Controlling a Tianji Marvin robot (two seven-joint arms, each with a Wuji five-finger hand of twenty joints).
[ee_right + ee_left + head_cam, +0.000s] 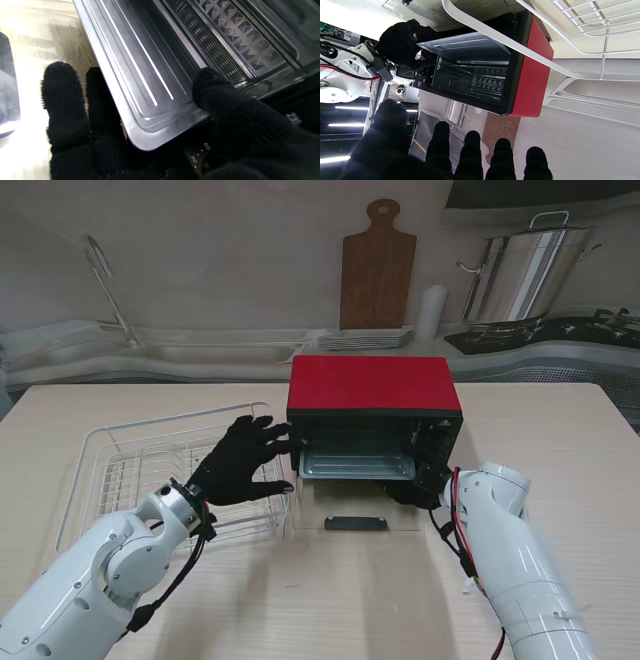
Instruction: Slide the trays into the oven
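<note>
Stand view: the red oven (374, 385) sat mid-surface with its glass door (355, 518) dropped flat toward you. A metal tray (357, 467) was partly in the mouth, its near edge poking out over the door. Your left robot hand (240, 463) was spread, holding nothing, fingertips at the oven's left front corner, above the wire rack (150, 470). Your right robot hand (412, 492) was mostly hidden at the tray's right near corner.

Left wrist view: fingers (472, 152) apart, nothing between them. The oven cavity showed open; the tray looked seated on a side rail, though I could not confirm that. The rack's rim crossed in front of the oven.

Right wrist view: the thumb (212, 87) lay on one face of the tray (140, 75), fingers (62, 100) on the other, pinching its corner. The timer dial (200, 155) sat just beside the palm.

Step in hand, by my reading: pushing the tray home. Keep it level and square to the cavity so neither side binds. Push from the corner slowly, and let your left robot hand brace the oven so it does not skid. Release before your knuckles meet the dial.
</note>
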